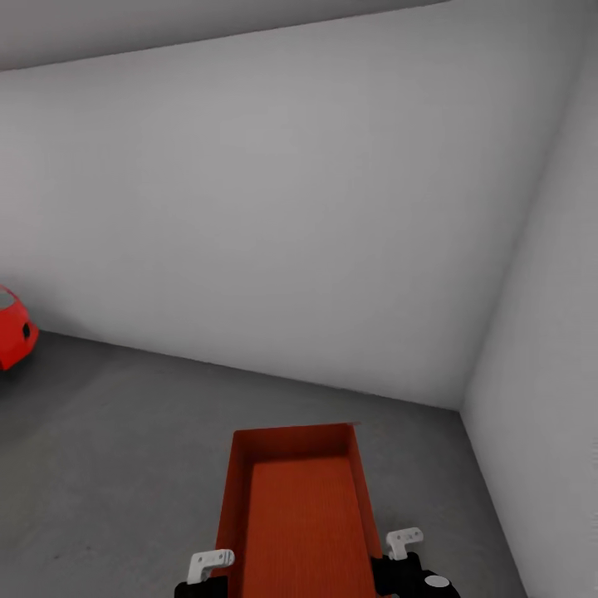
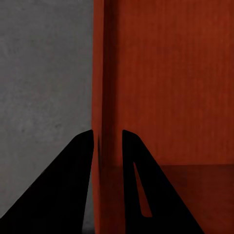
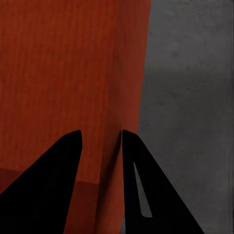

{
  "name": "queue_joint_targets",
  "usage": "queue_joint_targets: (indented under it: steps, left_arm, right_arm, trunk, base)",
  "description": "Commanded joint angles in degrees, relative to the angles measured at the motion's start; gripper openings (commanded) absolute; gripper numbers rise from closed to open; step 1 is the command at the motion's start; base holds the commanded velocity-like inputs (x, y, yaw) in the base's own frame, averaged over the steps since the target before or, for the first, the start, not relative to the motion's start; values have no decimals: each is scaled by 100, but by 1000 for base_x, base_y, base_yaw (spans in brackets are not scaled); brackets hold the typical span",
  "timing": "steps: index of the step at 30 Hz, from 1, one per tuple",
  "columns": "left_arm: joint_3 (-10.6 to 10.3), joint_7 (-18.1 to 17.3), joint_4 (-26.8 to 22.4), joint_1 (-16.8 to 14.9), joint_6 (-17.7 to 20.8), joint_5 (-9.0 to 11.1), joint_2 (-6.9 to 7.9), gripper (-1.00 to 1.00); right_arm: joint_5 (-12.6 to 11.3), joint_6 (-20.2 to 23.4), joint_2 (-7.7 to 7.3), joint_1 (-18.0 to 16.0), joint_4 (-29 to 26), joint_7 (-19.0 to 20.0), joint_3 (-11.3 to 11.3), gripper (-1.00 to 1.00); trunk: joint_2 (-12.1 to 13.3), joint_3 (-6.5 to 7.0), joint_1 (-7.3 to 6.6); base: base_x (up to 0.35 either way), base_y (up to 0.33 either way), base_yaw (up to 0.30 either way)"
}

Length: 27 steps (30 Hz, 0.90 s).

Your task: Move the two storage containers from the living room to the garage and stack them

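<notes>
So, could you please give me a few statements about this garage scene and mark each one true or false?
1. The storage container is orange-red and open-topped. True.
2. The left end effector has one finger on each side of the container's side wall. True.
3. The floor is light wood planks. False: it is dark grey concrete.
4. A blue sofa stands by the wall at the left. False: part of a red car shows there.
5. The right end effector straddles the container's other side wall. True.
6. A second bin sits inside the container. False: its inside is bare.
</notes>
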Motion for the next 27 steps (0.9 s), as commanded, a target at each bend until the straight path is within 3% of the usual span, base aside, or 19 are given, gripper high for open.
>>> queue_joint_targets:
  steps: [1, 18, 27]
  left_arm:
    - [-22, 202, -21, 1, -36, -7, 130, -100]
    - [-22, 202, -21, 1, -36, -3, 130, -100]
    - [-22, 202, -21, 1, -36, -8, 130, -100]
  right_arm:
    - [29, 36, 4, -4, 10, 81, 3, -100]
    - [29, 36, 4, -4, 10, 81, 3, -100]
    - [29, 36, 4, -4, 9, 81, 3, -100]
  trunk:
    - [-10, -10, 6]
    - [-10, -10, 6]
    - [-10, -10, 6]
  base:
    - [299, 0, -277]
    - [320, 0, -272]
    - [322, 0, -47]
